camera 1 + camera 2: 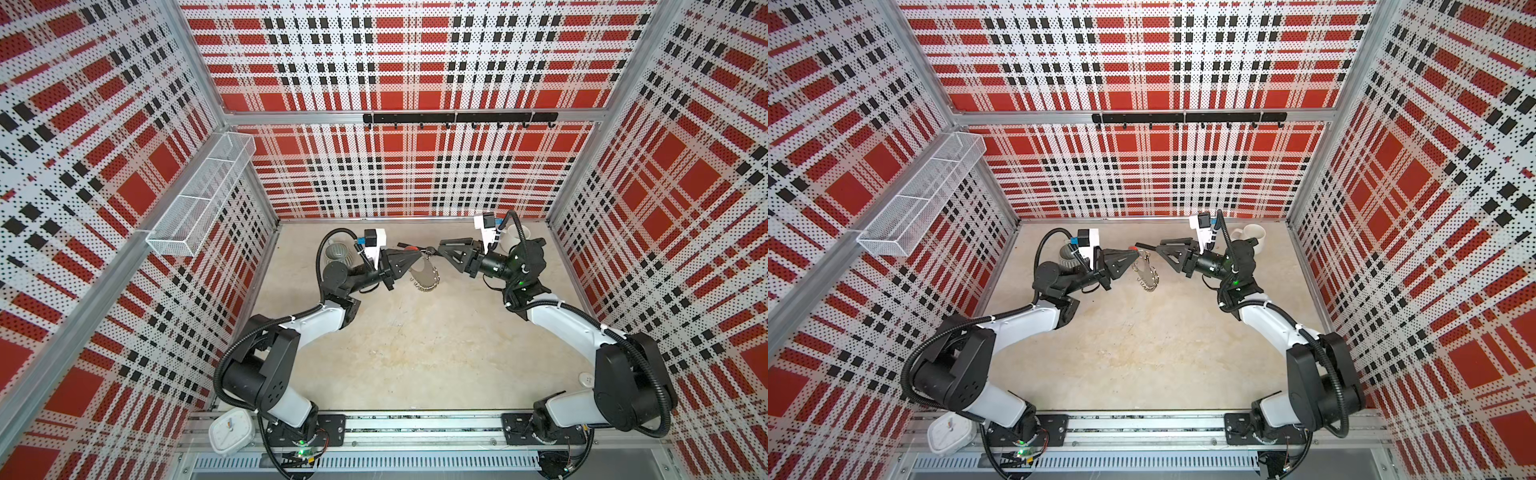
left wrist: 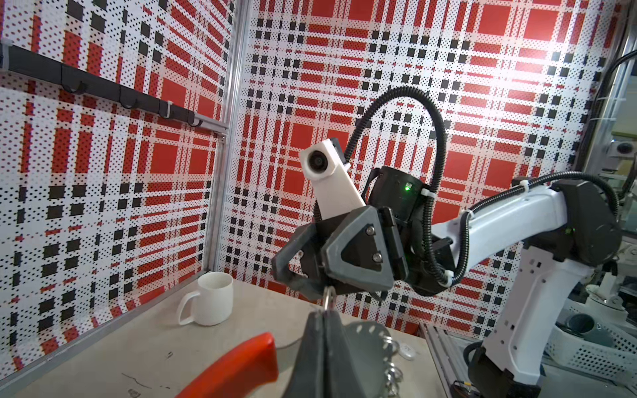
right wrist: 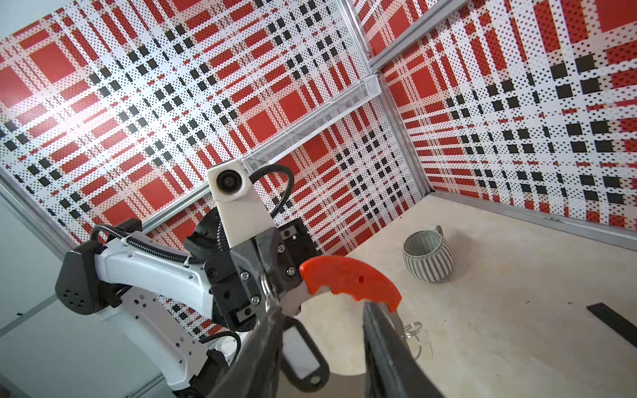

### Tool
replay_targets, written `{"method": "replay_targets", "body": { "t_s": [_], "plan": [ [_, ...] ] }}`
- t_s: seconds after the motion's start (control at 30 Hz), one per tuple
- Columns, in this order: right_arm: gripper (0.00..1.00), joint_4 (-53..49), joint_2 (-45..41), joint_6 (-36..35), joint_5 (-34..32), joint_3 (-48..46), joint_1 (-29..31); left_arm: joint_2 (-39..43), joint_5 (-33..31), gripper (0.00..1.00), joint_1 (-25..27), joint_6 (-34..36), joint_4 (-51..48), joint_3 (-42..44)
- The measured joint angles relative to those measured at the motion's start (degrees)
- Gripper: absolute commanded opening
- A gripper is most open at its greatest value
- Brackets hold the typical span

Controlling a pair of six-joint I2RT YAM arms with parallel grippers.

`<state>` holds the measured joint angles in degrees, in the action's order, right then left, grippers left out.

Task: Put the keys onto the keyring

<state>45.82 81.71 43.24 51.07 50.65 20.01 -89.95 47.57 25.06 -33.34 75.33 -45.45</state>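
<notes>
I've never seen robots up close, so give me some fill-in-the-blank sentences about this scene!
The left gripper is shut on the flat grey crescent-shaped plate with its ___ curved bar.
On the right gripper the jaws stand ___.
The plain white ceramic mug stands closer to the ___ gripper.
Missing words: red, open, right.
</notes>
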Motion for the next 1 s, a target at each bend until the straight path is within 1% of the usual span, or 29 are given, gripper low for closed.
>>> {"method": "replay_targets", "body": {
  "t_s": [0.3,0.8,1.0],
  "plan": [
    [0.38,-2.9,0.4,-3.0,0.3,1.4,2.7,-0.5,-0.1,0.00,0.0,-2.7,2.4,0.0],
    [0.36,-7.3,-0.5,-6.4,-0.3,2.9,3.7,-1.5,-0.1,0.00,0.0,-3.5,2.7,0.0],
    [0.29,-8.9,-1.5,-8.0,-0.8,3.5,4.3,-1.5,-0.1,0.00,0.0,-3.7,2.7,0.0]
  ]
}}
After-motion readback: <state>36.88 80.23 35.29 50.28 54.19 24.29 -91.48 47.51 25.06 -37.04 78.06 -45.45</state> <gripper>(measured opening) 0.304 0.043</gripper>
